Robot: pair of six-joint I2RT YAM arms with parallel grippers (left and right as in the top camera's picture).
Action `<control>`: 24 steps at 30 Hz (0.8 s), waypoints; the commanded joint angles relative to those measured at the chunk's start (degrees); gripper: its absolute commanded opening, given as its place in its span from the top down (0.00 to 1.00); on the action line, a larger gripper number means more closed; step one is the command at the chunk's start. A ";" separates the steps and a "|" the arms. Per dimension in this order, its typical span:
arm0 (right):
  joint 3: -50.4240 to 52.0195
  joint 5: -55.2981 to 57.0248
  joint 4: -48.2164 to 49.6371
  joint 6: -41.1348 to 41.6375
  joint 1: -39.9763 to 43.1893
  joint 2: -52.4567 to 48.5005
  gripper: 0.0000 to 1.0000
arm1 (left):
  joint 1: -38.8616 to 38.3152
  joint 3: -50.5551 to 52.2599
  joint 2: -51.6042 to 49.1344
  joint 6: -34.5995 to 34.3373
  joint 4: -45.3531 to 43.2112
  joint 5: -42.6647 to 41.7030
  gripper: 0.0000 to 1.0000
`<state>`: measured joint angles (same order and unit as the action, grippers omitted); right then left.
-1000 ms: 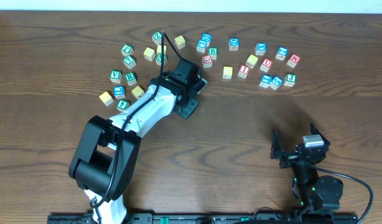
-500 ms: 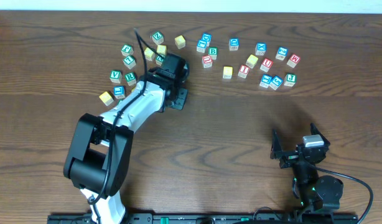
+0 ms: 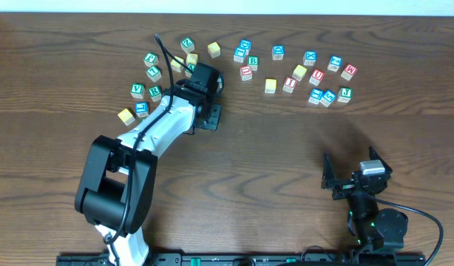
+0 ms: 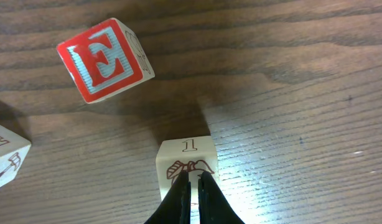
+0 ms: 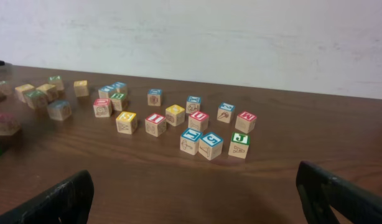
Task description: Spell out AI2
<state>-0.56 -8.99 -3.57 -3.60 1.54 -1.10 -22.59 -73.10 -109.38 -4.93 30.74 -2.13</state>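
Observation:
My left gripper is shut, its tips together over the top face of a pale cube printed with a "1" and a small drawing; nothing sits between the fingers. A red "E" cube lies just beyond it. From overhead, the left gripper stands at the right edge of the left cluster of cubes. The red "I" cube lies in the right cluster. Neither the "A" nor the "2" can be made out among the cubes. My right gripper is open and empty near the front right.
Several lettered cubes are scattered along the back of the table: green and yellow ones at the left, blue, red and yellow ones at the right. Another cube lies at the left edge of the left wrist view.
The left arm has swung left and back, from near the red cube towards the left cluster; over the last half second it hardly moved. The right arm has stayed still.

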 commanded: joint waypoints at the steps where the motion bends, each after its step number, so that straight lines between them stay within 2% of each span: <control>1: 0.24 0.46 -0.02 -0.33 -0.24 -0.02 0.01 | -0.15 -0.42 1.92 -0.52 0.24 1.27 0.93; 24: 0.24 0.44 -0.02 -0.33 -0.24 -0.02 0.01 | -1.88 0.66 1.27 -3.39 -1.90 1.33 0.93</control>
<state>-0.56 -8.99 -3.57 -3.60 1.54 -1.10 -24.58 -73.10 -108.66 -7.55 28.95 -1.32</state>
